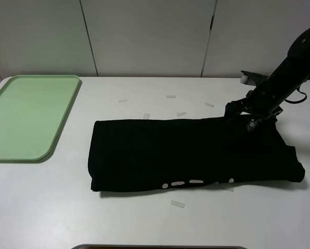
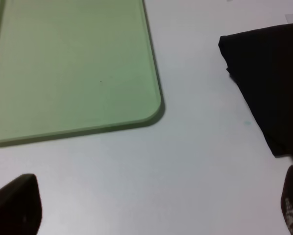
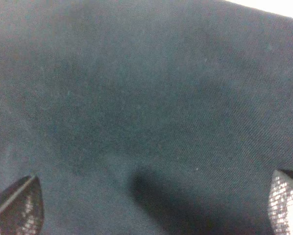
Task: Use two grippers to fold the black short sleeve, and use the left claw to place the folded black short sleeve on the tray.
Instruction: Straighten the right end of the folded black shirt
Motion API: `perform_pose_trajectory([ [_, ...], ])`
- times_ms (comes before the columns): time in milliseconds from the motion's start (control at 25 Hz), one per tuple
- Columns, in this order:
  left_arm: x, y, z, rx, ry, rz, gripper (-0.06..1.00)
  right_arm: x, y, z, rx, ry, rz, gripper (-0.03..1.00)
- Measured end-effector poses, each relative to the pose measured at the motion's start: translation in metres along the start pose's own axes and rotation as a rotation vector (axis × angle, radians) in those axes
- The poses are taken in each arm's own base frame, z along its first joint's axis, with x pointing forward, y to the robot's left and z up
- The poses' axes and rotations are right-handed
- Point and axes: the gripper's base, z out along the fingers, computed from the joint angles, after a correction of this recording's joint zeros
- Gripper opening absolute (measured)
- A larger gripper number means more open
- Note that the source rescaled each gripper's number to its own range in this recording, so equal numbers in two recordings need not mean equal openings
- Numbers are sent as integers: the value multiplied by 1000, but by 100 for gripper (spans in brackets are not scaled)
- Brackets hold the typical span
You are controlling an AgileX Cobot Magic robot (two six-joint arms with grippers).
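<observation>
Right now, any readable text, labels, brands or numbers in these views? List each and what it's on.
No readable text in any view.
On the black short sleeve: white marks along its near edge, possibly print, mostly hidden, unreadable.
On the table: small pale strips, too small to show any writing.
On the tray: no label visible.

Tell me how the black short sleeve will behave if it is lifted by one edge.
Likely floppy: the black short sleeve lies flat with soft, uneven edges on the table, so a lifted edge would probably sag. A push would likely bunch it rather than slide it whole. Its close-up weave suggests little slip.
</observation>
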Motion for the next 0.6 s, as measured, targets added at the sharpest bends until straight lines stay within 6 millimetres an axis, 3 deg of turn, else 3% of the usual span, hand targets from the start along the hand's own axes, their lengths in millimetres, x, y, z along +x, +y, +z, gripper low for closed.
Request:
perform_pose_trajectory([
  [280,0,0,0,0,0,0,98,-8,-9,-13,12,-21,32,100],
  [600,0,0,0,0,0,0,98,-2,-60,-39,125,-30,201,100],
])
